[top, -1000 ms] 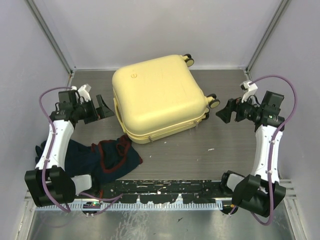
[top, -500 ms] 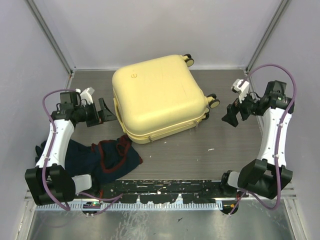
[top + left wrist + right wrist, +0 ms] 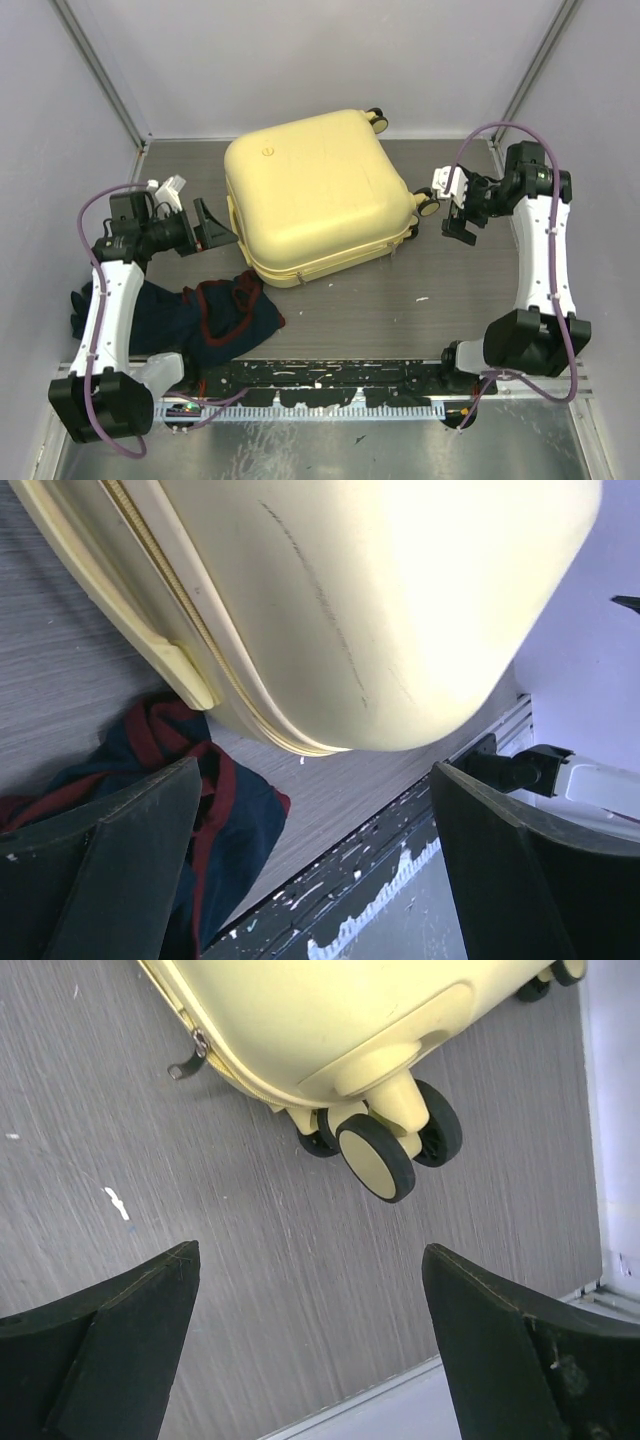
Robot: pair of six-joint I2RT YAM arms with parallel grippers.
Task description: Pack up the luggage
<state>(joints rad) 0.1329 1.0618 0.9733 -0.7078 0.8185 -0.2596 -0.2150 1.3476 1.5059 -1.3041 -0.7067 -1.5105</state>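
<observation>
A dark grey wood-grain table point(image 3: 400, 290) is seen from above, enclosed by pale walls. The luggage point(image 3: 315, 195), a pale yellow hard-shell suitcase, is laid flat and closed at the far middle of the table, with its zipper seam running round the near edge. A navy garment with maroon trim point(image 3: 225, 315) is crumpled on the near left of the table, just in front of the suitcase's near-left corner and partly hidden beneath the left arm.

The left gripper point(image 3: 222, 228) is held just beside the left edge of the suitcase; its fingers are spread wide and nothing is held between them. Whether a fingertip touches the shell cannot be told. The right gripper point(image 3: 455, 218) is held well above the table at the right side of the suitcase, near a caster; its fingers are likewise spread wide and nothing is grasped.

A pair of black-tyred caster wheels point(image 3: 375, 1155) is seen at the suitcase's right corner in the right wrist view, and another wheel is visible at the far corner. A small metal zipper pull point(image 3: 190, 1060) is seen hanging from the seam. A white fleck point(image 3: 117, 1203) lies on the table.
</observation>
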